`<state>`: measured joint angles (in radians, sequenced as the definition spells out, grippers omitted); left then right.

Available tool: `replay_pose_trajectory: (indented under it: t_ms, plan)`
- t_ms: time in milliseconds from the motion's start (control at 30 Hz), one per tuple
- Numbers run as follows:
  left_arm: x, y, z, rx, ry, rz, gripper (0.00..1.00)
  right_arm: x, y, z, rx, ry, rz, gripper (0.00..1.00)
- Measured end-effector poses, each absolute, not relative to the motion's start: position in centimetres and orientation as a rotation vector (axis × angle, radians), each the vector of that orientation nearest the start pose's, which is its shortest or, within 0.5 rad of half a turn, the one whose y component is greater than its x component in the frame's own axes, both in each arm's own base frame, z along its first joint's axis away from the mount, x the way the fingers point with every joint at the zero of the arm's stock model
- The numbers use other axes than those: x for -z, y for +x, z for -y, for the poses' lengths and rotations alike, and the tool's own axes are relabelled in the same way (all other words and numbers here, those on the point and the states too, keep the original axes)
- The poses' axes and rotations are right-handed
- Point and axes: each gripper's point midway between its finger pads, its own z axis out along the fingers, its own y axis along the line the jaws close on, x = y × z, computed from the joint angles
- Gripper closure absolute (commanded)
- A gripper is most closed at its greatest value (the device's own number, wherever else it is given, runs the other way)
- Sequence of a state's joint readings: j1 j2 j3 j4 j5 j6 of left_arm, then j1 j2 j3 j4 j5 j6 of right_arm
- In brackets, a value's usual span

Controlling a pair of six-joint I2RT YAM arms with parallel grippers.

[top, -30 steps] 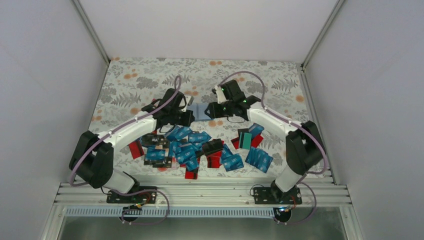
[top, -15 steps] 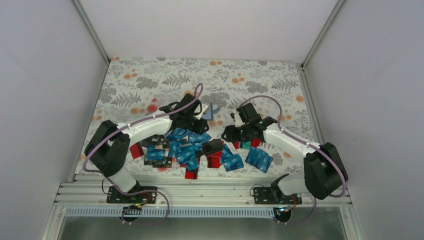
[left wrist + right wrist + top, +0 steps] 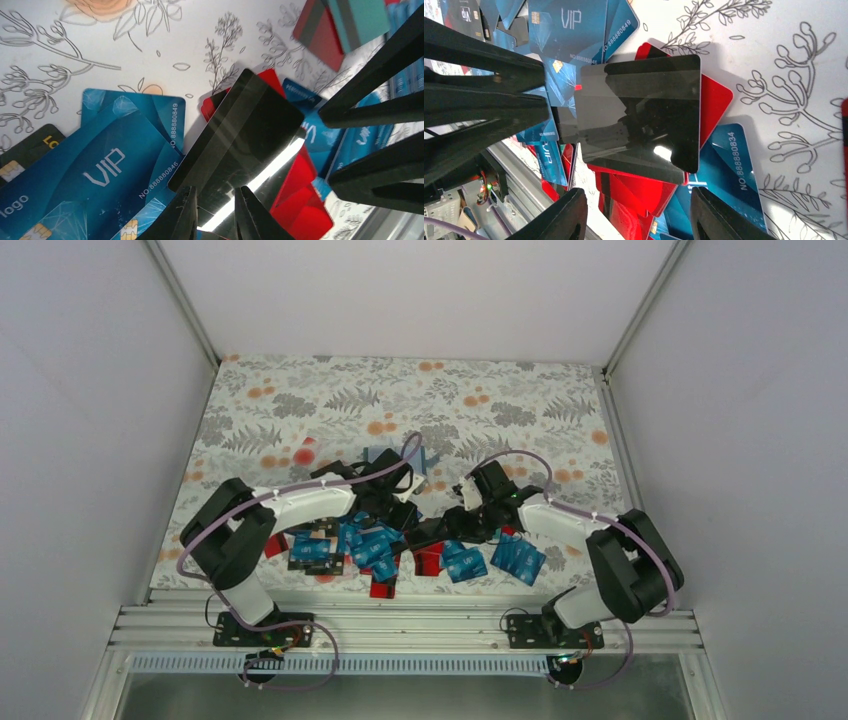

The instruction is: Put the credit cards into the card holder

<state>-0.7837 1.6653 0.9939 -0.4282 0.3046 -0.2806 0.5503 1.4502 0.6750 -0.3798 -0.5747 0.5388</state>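
Ideally, the left gripper (image 3: 215,197), jaws barely parted, noses under the black card (image 3: 245,135) at its edge while the right gripper (image 3: 639,200), jaws spread wide, braces it, both holding nothing yet.

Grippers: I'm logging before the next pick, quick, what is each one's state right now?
Left gripper: slightly open, holding nothing, tips at the black card.
Right gripper: open, empty, over the same card.

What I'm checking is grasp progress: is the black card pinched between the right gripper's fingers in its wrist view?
No; the black card lies on red cards, and the right gripper stands open short of its edge.
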Motion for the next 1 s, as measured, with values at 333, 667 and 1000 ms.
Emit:
replay_pose_trajectory:
  t_ms: [333,667,1000]
  plan:
    - [-3.0,22.4,30.3,0.665,0.802,-2.776,0.93,-3.9,20.4,-23.4,-1.042,-0.188,-2.909,0.49]
    - [-2.3,22.4,30.4,0.657,0.797,-2.786,0.95,-3.2,20.6,-23.7,-1.057,-0.183,-2.915,0.55]
    - [-2.3,22.7,30.7,0.666,0.792,-2.77,0.95,-2.9,20.8,-23.6,-1.046,-0.169,-2.922,0.65]
